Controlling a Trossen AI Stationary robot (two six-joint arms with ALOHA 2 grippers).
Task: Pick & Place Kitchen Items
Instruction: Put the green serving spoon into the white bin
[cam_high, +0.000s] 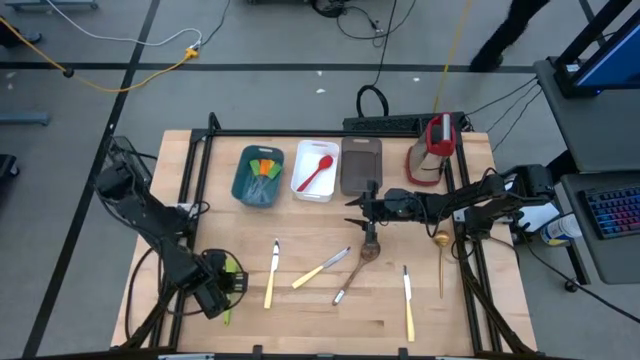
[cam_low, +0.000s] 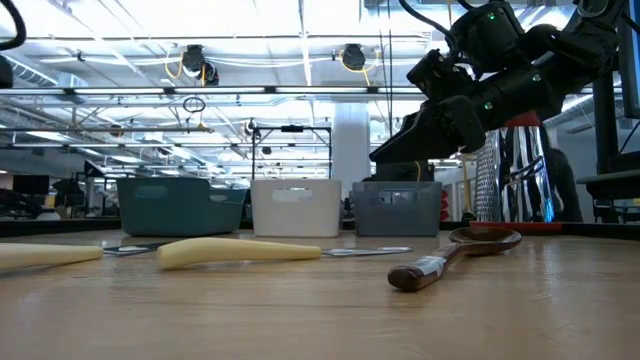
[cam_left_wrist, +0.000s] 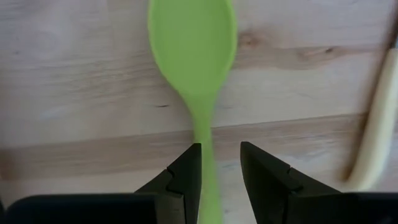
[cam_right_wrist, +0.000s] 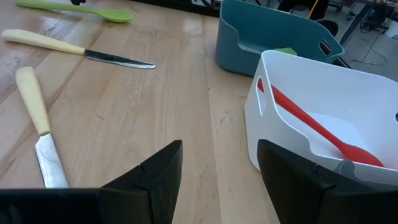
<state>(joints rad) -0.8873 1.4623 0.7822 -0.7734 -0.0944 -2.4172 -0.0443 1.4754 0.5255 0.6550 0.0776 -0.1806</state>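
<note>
At the near left corner of the worktop (cam_high: 300, 310) the left gripper (cam_high: 222, 290) hangs low over a green spoon (cam_left_wrist: 194, 56); its jaws stand open, one on each side of the spoon's thin handle, not yet closed on it. Just beside, three pale-handled knives (cam_high: 271, 273) lie flat along the near part of the worktop, with a wooden spoon (cam_high: 369, 243) between the second and third and a gold spoon (cam_high: 441, 252) farther right. Mid-worktop, the right gripper (cam_high: 358, 210) hovers with jaws open and empty, just short of the trays. Along the far edge stand a teal tray (cam_high: 258, 177) holding orange and green spatulas, a white tray (cam_high: 316, 170) holding a red spoon (cam_right_wrist: 317, 127), and a grey-brown tray (cam_high: 360, 166).
</note>
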